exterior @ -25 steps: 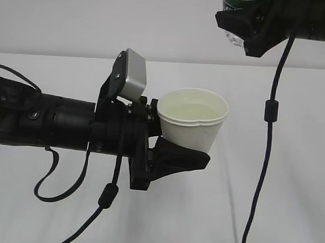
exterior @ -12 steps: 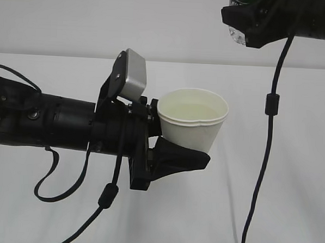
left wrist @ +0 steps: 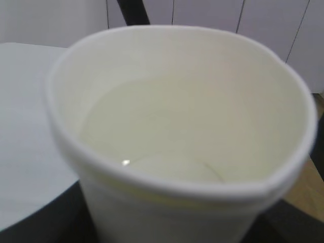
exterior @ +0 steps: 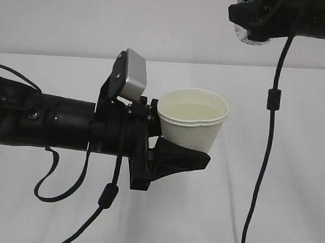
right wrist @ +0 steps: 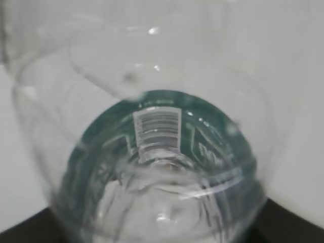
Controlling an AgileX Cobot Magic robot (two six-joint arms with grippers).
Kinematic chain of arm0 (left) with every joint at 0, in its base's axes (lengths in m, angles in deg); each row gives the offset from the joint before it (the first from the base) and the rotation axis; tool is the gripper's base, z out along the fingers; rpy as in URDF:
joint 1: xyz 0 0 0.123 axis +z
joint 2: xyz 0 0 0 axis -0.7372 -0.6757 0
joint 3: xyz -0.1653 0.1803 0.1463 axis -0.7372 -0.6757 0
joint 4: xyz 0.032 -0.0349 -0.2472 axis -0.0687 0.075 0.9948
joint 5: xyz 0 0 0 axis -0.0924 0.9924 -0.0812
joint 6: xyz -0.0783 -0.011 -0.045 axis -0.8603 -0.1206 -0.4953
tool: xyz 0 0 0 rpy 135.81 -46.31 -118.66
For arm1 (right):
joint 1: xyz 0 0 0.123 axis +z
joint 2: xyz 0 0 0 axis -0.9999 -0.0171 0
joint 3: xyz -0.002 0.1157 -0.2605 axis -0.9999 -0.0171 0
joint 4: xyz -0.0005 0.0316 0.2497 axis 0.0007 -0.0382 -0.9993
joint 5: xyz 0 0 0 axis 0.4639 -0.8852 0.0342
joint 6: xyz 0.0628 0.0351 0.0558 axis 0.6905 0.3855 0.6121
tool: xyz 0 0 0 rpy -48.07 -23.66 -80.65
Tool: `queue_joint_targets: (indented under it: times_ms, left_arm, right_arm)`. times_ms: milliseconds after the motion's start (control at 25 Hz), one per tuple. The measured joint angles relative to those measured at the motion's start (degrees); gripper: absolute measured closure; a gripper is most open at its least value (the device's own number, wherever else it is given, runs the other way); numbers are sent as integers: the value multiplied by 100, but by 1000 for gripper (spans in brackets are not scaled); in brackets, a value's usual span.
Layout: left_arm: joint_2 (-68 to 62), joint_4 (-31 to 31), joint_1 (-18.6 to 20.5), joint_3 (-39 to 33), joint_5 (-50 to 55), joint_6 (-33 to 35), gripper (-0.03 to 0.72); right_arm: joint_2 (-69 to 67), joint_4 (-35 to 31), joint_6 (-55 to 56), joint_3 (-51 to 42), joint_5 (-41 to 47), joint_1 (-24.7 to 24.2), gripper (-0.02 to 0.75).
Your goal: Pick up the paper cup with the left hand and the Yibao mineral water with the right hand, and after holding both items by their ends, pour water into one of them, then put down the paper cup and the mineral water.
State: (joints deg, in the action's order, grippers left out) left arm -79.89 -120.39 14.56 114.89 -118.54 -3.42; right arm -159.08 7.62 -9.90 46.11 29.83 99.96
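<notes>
The white paper cup (exterior: 192, 120) stands upright in mid-air with water in it, and my left gripper (exterior: 174, 149) is shut on its lower part. The left wrist view is filled by the paper cup (left wrist: 177, 131), whose cream inside holds clear water. At the top right of the exterior view my right gripper (exterior: 255, 23) is shut on the Yibao mineral water (exterior: 249, 34); only its clear end and a sliver of green label show there. In the right wrist view the Yibao mineral water (right wrist: 157, 167) fills the frame, seen through its clear upper part with the green label inside.
The white table (exterior: 289, 204) lies below both arms. Black cables hang down: one from the right arm (exterior: 265, 132) past the cup's right side, one looping under the left arm (exterior: 106, 197).
The right gripper with the bottle has moved to the right, away from the cup. The left arm and cup have stayed still.
</notes>
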Motion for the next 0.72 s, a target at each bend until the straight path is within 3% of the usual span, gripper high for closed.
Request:
queue_joint_targets:
  times_ms: [720]
  left_arm:
    - [0, 0, 0, 0, 0, 0, 230]
  right_arm:
    - [0, -69, 22, 0, 648, 0, 326]
